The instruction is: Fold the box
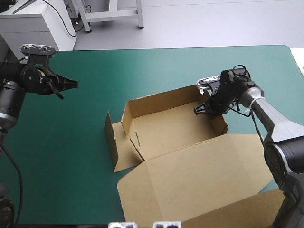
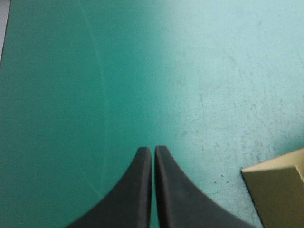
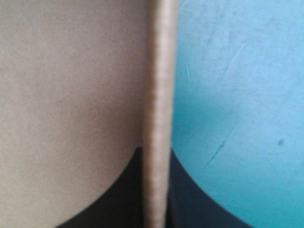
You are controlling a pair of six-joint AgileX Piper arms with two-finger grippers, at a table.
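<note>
Black fingers of the right gripper (image 3: 156,153) are gripping a raised wall of the box (image 3: 71,95), all but shut, with the wall's cut edge running straight between them (only the right wrist view is showing this contact at close range). One finger is sitting on the tray side of the wall, the other on the side facing the teal-green cover (image 3: 237,95).

High view is locating that grip right of centre in the frame: the right gripper (image 1: 203,109) is pinching the tray's right-hand wall near its far corner. At frame centre the box (image 1: 166,130) is resting as an open tray, with far and right walls standing, a left end panel standing, and the lid lying flat toward the lower right.

At the upper left of the frame the left gripper (image 1: 75,84) is hovering, well apart from the box and holding nothing. Left wrist view is showing its fingers (image 2: 137,190) meeting in one pointed arch above bare teal-green cover, with one brown corner of the box (image 2: 280,190) ahead and off to one side.
</note>
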